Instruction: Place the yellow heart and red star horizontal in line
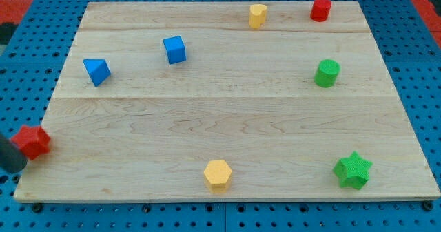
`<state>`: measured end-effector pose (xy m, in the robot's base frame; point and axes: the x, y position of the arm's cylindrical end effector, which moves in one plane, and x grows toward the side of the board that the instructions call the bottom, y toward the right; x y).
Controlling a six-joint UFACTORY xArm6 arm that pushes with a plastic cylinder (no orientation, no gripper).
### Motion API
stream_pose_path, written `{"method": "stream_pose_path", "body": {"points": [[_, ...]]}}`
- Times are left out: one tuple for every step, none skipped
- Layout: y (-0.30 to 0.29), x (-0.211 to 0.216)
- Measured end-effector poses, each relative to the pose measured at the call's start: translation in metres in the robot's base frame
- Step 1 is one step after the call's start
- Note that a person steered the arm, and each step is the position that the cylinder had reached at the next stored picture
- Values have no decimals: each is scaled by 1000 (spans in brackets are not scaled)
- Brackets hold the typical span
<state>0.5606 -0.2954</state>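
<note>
The red star (31, 141) sits at the board's left edge, low in the view. The yellow heart (257, 15) stands near the view's top, right of centre, far from the star. A dark blurred shape at the view's far left edge is my rod. My tip (14, 167) is just left of and below the red star, touching or nearly touching it.
On the wooden board (227, 115) are a blue triangle (96, 71), a blue cube (175, 49), a red cylinder (320, 9), a green cylinder (327, 74), a green star (353, 170) and a yellow hexagon (218, 174). A blue pegboard surrounds the board.
</note>
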Motion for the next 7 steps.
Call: {"method": "stream_pose_path", "body": {"points": [[19, -46], [17, -61], [21, -99], [51, -155], [59, -187], [93, -216], [103, -193]]}}
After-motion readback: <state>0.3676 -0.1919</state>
